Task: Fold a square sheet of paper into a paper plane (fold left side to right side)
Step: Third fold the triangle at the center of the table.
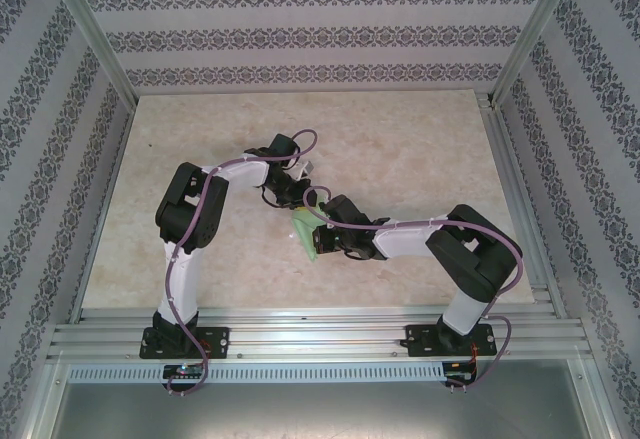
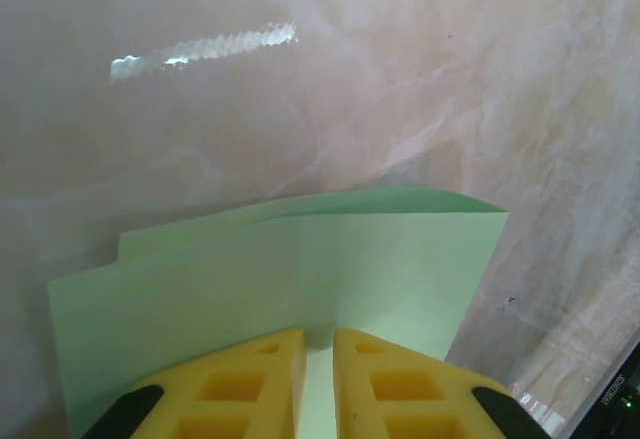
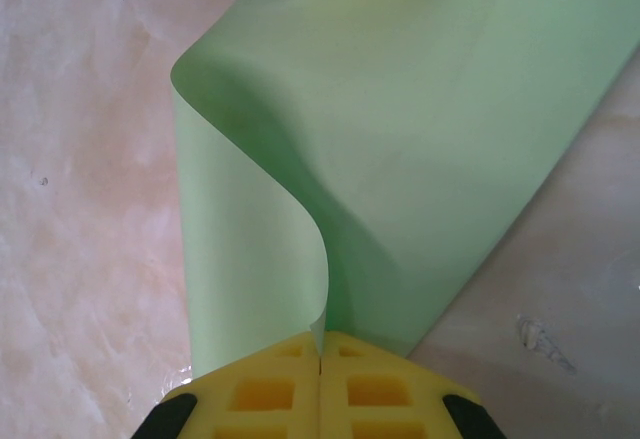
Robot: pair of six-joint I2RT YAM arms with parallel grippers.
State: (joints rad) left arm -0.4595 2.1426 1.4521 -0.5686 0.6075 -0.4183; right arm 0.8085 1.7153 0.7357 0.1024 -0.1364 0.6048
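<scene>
L arm comes in from the sheet's left side in the top view. The left end effector (image 2: 319, 347) is slightly open over the square sheet of paper (image 2: 300, 259). Its 2 yellow fingers (image 2: 245, 384) stand nearly together, w/ a thin strip of mint-green paper running into the gap btwn them. From that wrist cam the sheet shows 2 layers, the back edge slightly offset behind the front one. A bright glare streak (image 2: 200, 47) lies on the pale marbled tabletop (image 2: 450, 79) beyond the sheet.

In the top view the sheet sits about mid-tabletop, btwn the 2 end effectors and touching both.

The right end effector (image 3: 320, 344), on the sheet's right side, is grasping it. Its fingers (image 3: 385, 394) are pressed tight together and a curled edge of the paper drops straight into the seam. In that view the sheet bends over in a soft rounded loop, not a flat crease.
</scene>
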